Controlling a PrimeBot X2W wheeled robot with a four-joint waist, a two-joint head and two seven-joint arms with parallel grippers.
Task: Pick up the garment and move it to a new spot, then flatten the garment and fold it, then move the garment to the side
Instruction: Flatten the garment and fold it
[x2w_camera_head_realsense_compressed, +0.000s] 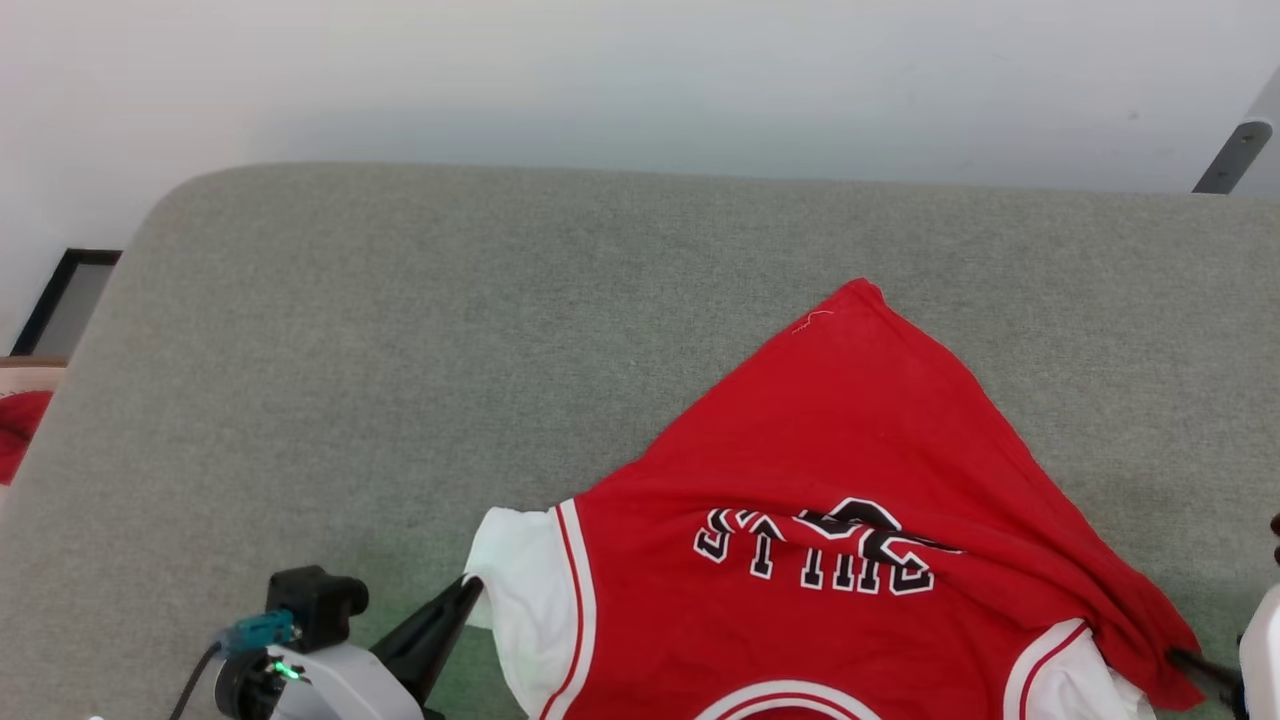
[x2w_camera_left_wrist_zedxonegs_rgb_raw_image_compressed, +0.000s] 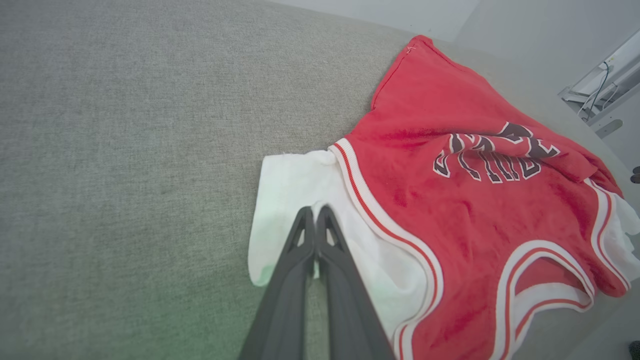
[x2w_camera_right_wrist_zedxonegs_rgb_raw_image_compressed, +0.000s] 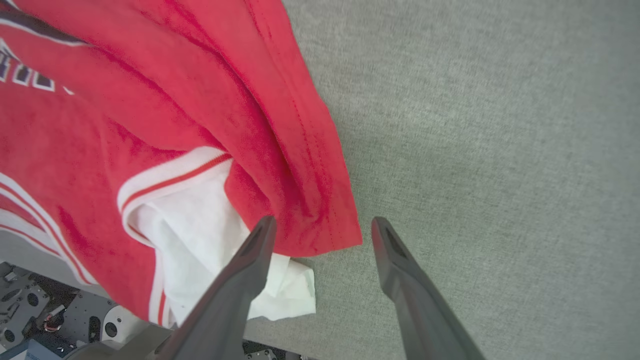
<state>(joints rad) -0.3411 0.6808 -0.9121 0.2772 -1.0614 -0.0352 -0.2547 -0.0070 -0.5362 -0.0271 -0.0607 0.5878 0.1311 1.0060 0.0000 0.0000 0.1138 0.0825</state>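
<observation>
The garment (x2w_camera_head_realsense_compressed: 850, 450) is a red jersey lying on the grey table (x2w_camera_head_realsense_compressed: 400, 350), collar toward me and one hem corner pointing away. Its lettering (x2w_camera_head_realsense_compressed: 830, 550) faces up, and the right side is folded over itself. In the left wrist view my left gripper (x2w_camera_left_wrist_zedxonegs_rgb_raw_image_compressed: 315, 210) is shut, pinching the white sleeve (x2w_camera_left_wrist_zedxonegs_rgb_raw_image_compressed: 290, 185); in the head view that left gripper (x2w_camera_head_realsense_compressed: 470, 590) touches the sleeve's edge (x2w_camera_head_realsense_compressed: 510, 560). My right gripper (x2w_camera_right_wrist_zedxonegs_rgb_raw_image_compressed: 325, 222) is open, straddling the red hem corner (x2w_camera_right_wrist_zedxonegs_rgb_raw_image_compressed: 320, 200) beside the other crumpled white sleeve (x2w_camera_right_wrist_zedxonegs_rgb_raw_image_compressed: 200, 225). The right gripper (x2w_camera_head_realsense_compressed: 1200, 668) shows as a dark finger at the garment's lower right.
The grey surface has a rounded far-left corner (x2w_camera_head_realsense_compressed: 190, 200) and a white wall behind. A black frame (x2w_camera_head_realsense_compressed: 65, 295) and something red (x2w_camera_head_realsense_compressed: 20, 430) lie off the left edge. A grey metal bar (x2w_camera_head_realsense_compressed: 1235, 150) stands at the top right. The near table edge (x2w_camera_right_wrist_zedxonegs_rgb_raw_image_compressed: 280, 335) runs just below the right gripper.
</observation>
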